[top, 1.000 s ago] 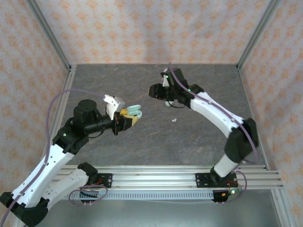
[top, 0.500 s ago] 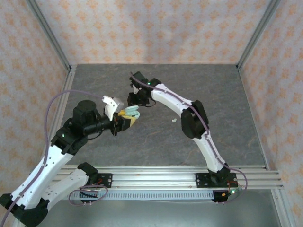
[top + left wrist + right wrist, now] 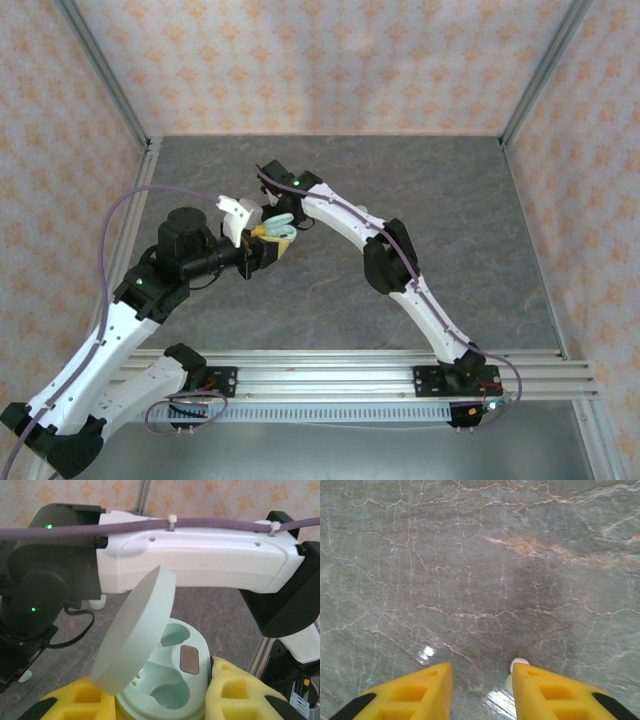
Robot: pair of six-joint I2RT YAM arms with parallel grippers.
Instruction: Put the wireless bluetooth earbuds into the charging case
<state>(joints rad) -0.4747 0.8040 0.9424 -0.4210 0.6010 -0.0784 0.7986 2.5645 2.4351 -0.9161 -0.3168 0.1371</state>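
Left gripper (image 3: pixel 160 706): clenched on the charging case (image 3: pixel 175 677), with the lid up; same hold as a second ago.
Right gripper (image 3: pixel 482 680): fingers stand apart. A small whitish piece (image 3: pixel 519 664), likely an earbud, sits against one finger's inner edge. Not gripped yet.
Change: right arm (image 3: pixel 335 212) has swung down to just above the table.
Meaning: reaching down to pick up an earbud from the table, by my reading. Both wells (image 3: pixel 170 694) are empty; nothing inserted yet.
Edges: lid (image 3: pixel 132 630) tilts over the wells, in front of the right arm. Entry looks freest opposite the hinge.
Room: table (image 3: pixel 470 555) open behind and to the right; frame posts (image 3: pixel 110 90) well apart.
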